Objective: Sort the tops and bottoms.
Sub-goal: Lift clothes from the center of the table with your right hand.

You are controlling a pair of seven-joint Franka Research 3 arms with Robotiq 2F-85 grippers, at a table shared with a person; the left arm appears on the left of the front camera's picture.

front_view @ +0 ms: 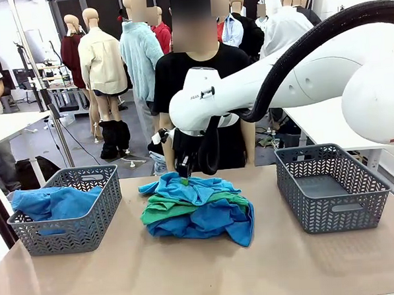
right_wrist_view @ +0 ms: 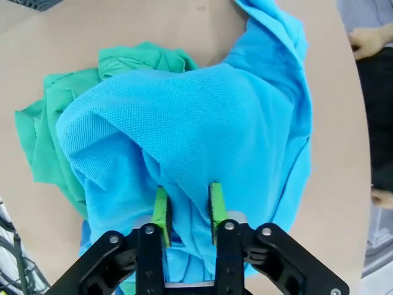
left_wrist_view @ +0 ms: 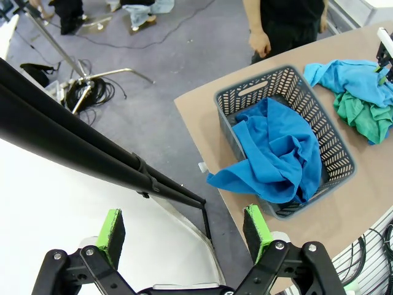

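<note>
1. The sky-blue top lies uppermost on a heap on the table, just beside the filled basket, on that basket's right as the front view shows it.
2. The emerald-green bottoms lie in the same heap, under the sky-blue top, with their edge showing on the side nearer the filled basket.
3. More blue cloth lies beneath the green. I cannot tell whether it belongs to the sky-blue top.
4. My right claw is down on the heap, clenched on a raised fold of the sky-blue top. The cloth stands between both green pads.
5. The deeper blue top lies bunched inside the filled basket, with one flap over the basket's wall.
6. My left claw is released, its jaws wide with nothing between them. It hangs off the table, well apart from the filled basket, above the floor.
7. The empty basket stands beyond the heap, on the side away from the filled basket.
8. A person stands at the table's far edge, behind the heap, with one hand near the filled basket's far end.
</note>
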